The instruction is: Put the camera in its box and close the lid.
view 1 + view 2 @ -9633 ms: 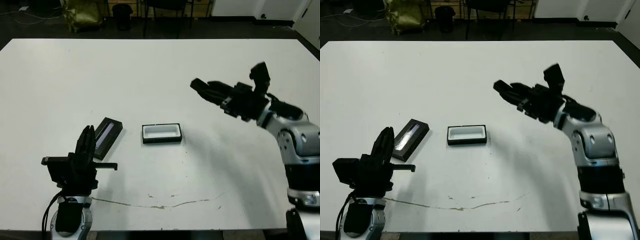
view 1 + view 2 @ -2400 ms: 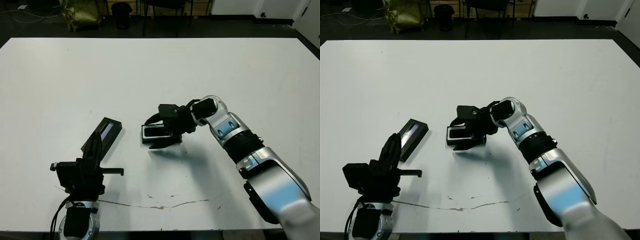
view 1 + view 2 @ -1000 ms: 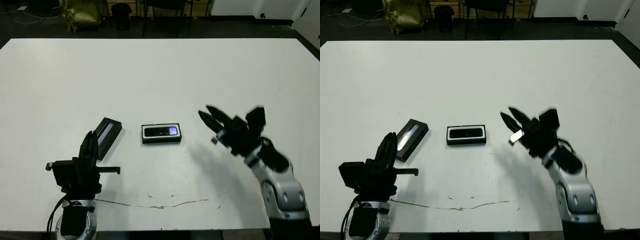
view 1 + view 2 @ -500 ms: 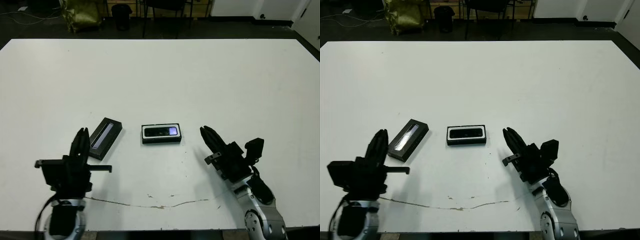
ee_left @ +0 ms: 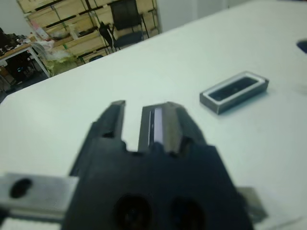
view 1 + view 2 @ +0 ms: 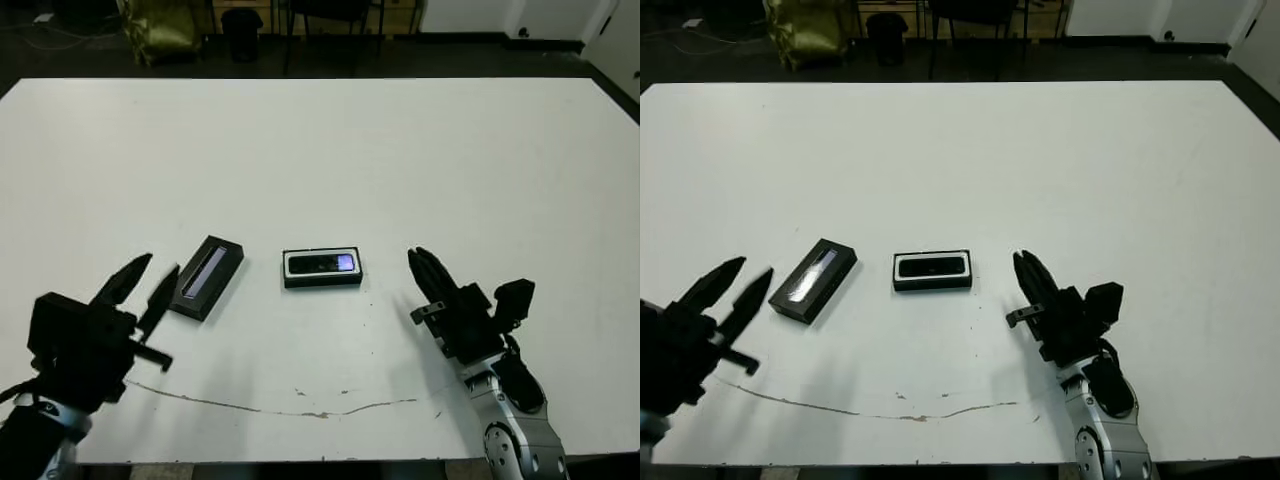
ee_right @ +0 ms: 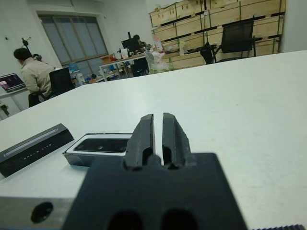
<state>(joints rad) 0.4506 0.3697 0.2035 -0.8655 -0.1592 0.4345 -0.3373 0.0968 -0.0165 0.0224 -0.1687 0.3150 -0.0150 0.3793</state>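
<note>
The camera (image 6: 320, 264) lies inside the box (image 6: 323, 282), a shallow black tray with a white lining, at the table's middle. Left of it the lid (image 6: 207, 277) lies flat and slanted, its glossy strip facing up. My left gripper (image 6: 155, 268) hovers just left of the lid, open and holding nothing. My right gripper (image 6: 415, 256) rests right of the box, shut on nothing, fingertips pointing away from me. The right wrist view shows the camera (image 7: 103, 144) in the box (image 7: 76, 155), with the lid (image 7: 33, 148) beside it. The box (image 5: 235, 91) also appears in the left wrist view.
A thin dark crack line (image 6: 300, 405) runs along the table near the front edge. Chairs and a yellow bag (image 6: 160, 25) stand beyond the far edge. A seated person (image 7: 31, 72) is far off in the right wrist view.
The camera went into the box and my right arm pulled back to the right of it. My left arm has turned its gripper, its fingers now spread.
</note>
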